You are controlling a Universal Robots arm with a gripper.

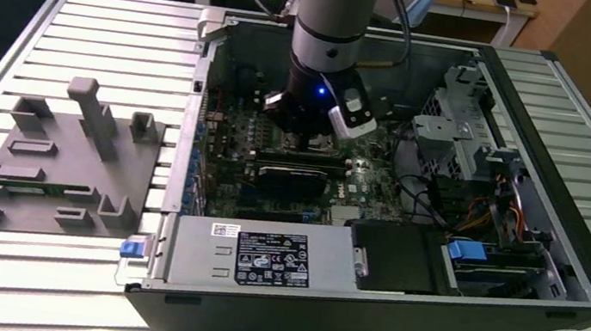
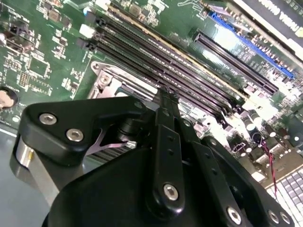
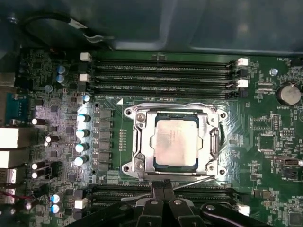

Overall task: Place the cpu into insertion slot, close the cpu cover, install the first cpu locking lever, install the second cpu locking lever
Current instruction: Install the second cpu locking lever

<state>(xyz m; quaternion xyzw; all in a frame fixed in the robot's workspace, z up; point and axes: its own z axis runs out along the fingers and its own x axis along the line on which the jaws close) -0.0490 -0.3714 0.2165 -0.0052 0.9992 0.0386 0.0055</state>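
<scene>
cpu seated in the socket, cover lowered, gripper poised at the socket's edge

the cpu (image 3: 175,142) is seen lying flat in the insertion slot (image 3: 210,142), framed by the cpu cover (image 3: 143,142), which is laid down over it. the gripper (image 3: 163,185) is held just beside the socket, between it and the long black memory slots (image 3: 208,193); its fingers (image 3: 157,189) are pressed together with nothing gripped. in the exterior view the gripper (image 1: 302,139) is lowered into the open computer case (image 1: 561,255).

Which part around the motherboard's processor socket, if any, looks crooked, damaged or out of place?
A thin metal locking lever sticks out askew from the socket's edge, over the memory slots. The pale silvery square cpu sits square inside the silvery metal cpu cover, flat over the socket. The black gripper is at the socket's edge.
</scene>
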